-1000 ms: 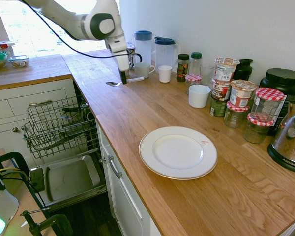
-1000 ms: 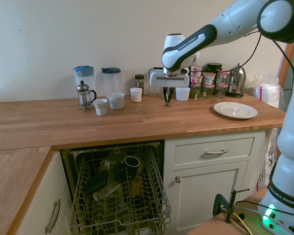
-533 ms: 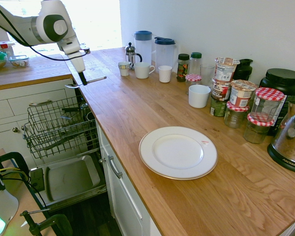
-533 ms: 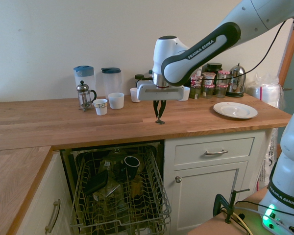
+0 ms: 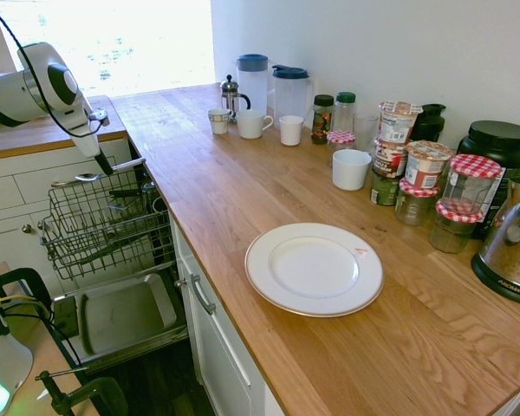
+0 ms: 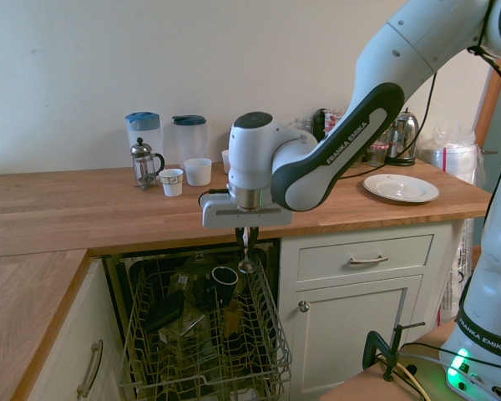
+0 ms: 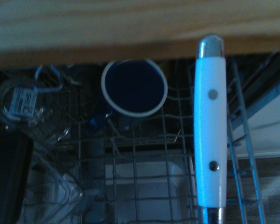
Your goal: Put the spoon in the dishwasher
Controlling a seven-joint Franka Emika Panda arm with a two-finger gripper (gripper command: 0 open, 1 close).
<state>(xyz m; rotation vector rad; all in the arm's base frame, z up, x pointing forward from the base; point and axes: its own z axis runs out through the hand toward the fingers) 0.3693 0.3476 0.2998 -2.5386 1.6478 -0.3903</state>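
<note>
Spoon, light, stiff and slippery, sits pinched at the neck in my tool above the dishwasher rack's far edge.

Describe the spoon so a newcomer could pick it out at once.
Find the dishwasher, its wire rack pulled out below the wooden counter. Above that rack, the gripper is shut on the spoon, which lies roughly level. It alone is held in the air, white-handled.

Count: two blue-lidded clear plastic jugs; three small white cups; one round white plate; four gingham-lidded glass jars.
</note>
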